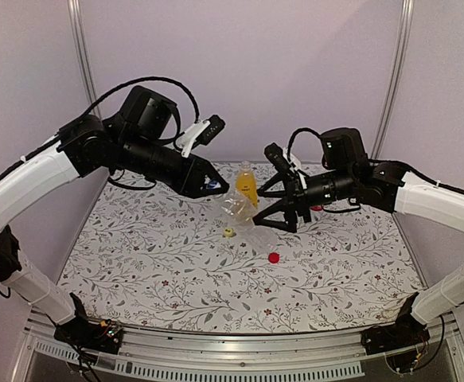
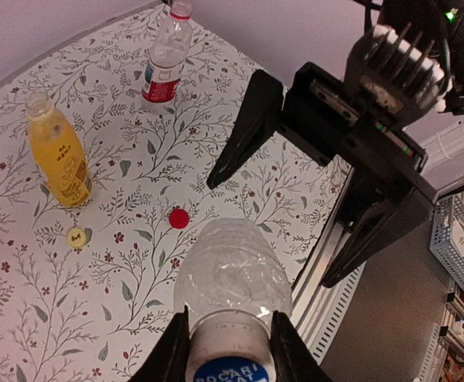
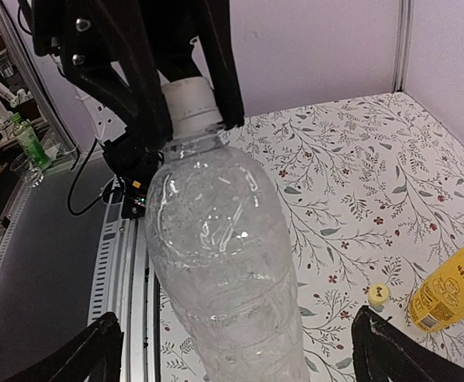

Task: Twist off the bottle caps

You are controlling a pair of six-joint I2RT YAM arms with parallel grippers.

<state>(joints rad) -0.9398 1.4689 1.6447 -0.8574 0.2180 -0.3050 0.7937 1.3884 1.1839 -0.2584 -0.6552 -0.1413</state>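
My left gripper (image 1: 216,189) (image 2: 228,318) is shut on the blue-topped cap (image 2: 232,370) of the clear unlabelled bottle (image 1: 237,208) (image 2: 230,274) and holds it tilted above the table. In the right wrist view the cap (image 3: 189,101) shows white between the left fingers. My right gripper (image 1: 257,208) (image 3: 235,334) is open, with its fingers (image 2: 243,131) wide on either side of the bottle (image 3: 220,263), not touching it. The yellow bottle (image 1: 247,183) (image 2: 56,155) and the red-labelled bottle (image 2: 164,60) stand uncapped. The yellow cap (image 1: 228,232) (image 2: 76,236) and red cap (image 1: 274,257) (image 2: 179,218) lie on the table.
The floral tablecloth (image 1: 152,263) ends at a metal rail (image 1: 239,342) in front. Walls with upright posts (image 1: 80,48) close the back and sides. A grey basket (image 2: 458,239) and a green bottle (image 3: 26,139) stand off the table.
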